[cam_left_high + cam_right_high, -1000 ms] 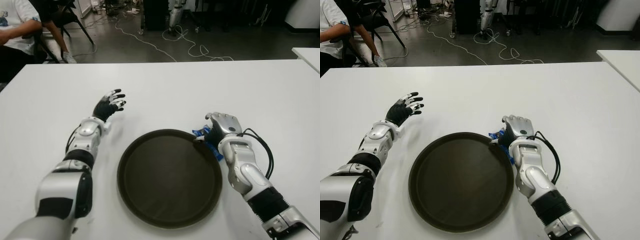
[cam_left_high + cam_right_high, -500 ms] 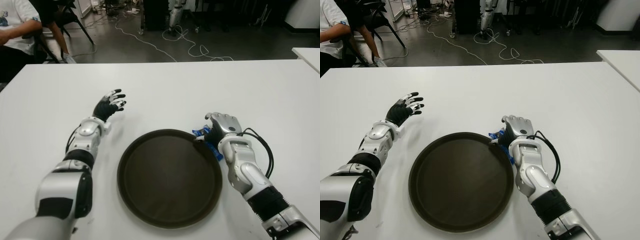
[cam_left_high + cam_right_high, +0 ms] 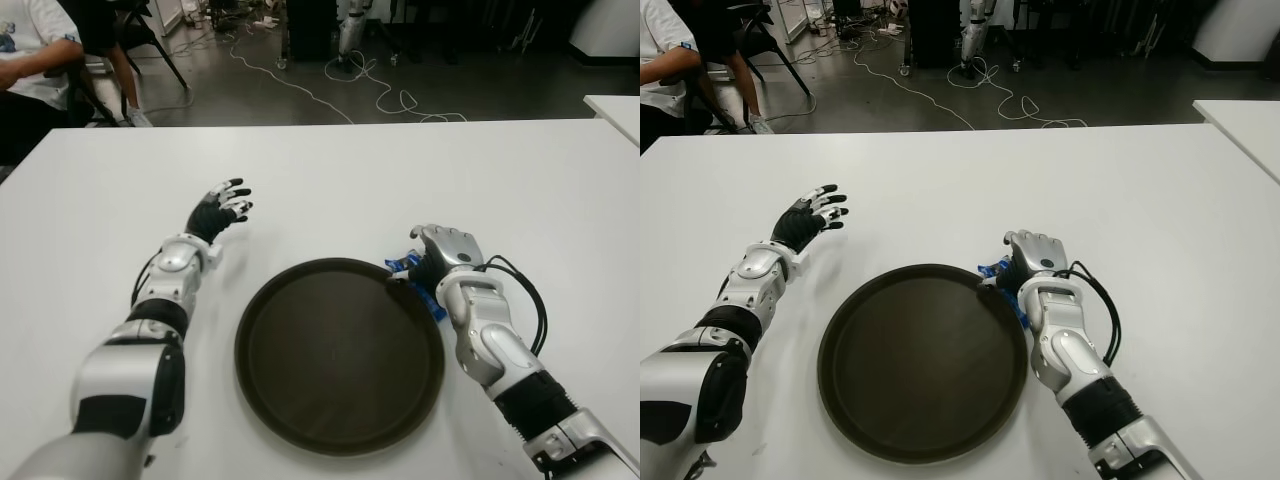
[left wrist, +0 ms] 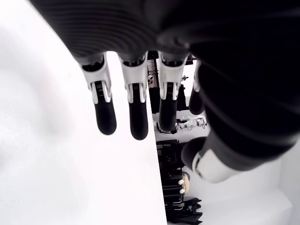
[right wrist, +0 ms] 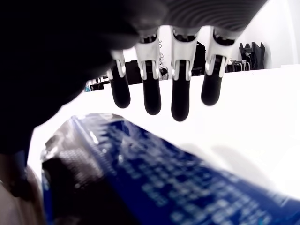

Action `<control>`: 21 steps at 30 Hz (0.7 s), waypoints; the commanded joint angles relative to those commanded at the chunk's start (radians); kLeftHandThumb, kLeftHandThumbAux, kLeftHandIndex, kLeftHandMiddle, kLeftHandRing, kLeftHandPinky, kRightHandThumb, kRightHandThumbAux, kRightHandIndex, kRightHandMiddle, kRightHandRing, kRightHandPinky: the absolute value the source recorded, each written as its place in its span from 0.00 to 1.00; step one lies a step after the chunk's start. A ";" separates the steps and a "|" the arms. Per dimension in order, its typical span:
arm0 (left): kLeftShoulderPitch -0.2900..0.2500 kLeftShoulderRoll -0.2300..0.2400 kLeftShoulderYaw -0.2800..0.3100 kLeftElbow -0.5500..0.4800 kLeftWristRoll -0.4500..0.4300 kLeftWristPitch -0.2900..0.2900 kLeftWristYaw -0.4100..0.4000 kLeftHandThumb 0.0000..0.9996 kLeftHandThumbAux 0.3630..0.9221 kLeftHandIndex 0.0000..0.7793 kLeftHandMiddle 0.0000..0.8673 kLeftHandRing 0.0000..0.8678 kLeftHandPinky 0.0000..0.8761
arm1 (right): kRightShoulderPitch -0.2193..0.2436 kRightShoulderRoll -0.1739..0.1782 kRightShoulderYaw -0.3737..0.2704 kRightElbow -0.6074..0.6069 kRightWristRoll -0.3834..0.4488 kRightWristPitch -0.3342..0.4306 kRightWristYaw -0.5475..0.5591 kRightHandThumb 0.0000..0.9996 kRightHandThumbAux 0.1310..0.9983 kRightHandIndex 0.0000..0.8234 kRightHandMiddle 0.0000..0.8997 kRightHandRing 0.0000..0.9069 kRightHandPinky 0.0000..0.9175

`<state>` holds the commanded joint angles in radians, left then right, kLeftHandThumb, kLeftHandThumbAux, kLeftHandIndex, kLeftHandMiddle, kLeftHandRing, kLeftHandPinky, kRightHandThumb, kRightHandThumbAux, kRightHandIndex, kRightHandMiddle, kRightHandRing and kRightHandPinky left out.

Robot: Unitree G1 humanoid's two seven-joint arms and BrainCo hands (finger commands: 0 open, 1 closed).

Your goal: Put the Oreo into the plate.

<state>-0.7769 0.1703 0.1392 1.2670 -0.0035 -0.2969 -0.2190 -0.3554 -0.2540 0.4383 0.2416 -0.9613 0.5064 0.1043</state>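
- The plate [image 3: 340, 357] is big, round and dark. It sits on the white table [image 3: 400, 170] right in front of the robot, with nothing in it.
- The Oreo [image 3: 408, 270] is a blue pack. It lies on the table at the plate's far right edge, touching or just beside the rim. It is outside the plate.
- The right hand [image 3: 446, 250] is over the Oreo, at the right side of the plate. In the right wrist view the blue pack [image 5: 154, 183] fills the space under the palm, and the fingers [image 5: 180, 93] reach out past it without wrapping around it. The hand is loose and does not grip the pack.
- The left hand [image 3: 222, 206] is on the left, well away from the plate. Its fingers [image 4: 136, 108] are spread and hold nothing.
- A black cable [image 3: 525, 290] loops beside the right arm.
- Behind the table is a dark floor with white cables [image 3: 340, 85] on it.
- A person [image 3: 30, 60] in a white shirt sits at the far left.
- Another white table [image 3: 615, 110] shows at the far right.
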 joint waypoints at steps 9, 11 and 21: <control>-0.001 0.001 -0.002 0.001 0.002 0.001 0.000 0.03 0.66 0.17 0.22 0.23 0.26 | -0.001 -0.008 0.000 -0.006 0.004 -0.008 0.008 0.00 0.49 0.31 0.28 0.28 0.24; -0.001 0.001 -0.003 0.001 0.003 0.001 -0.001 0.03 0.66 0.18 0.22 0.23 0.26 | -0.001 -0.010 0.000 -0.005 0.005 -0.010 0.008 0.00 0.50 0.32 0.29 0.29 0.26; -0.001 0.000 0.000 0.002 -0.001 0.001 -0.004 0.03 0.66 0.18 0.22 0.23 0.25 | -0.004 -0.010 0.001 -0.007 -0.003 0.004 0.013 0.00 0.49 0.31 0.28 0.29 0.29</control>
<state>-0.7776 0.1707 0.1393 1.2693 -0.0049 -0.2956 -0.2234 -0.3596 -0.2644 0.4397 0.2350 -0.9642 0.5104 0.1178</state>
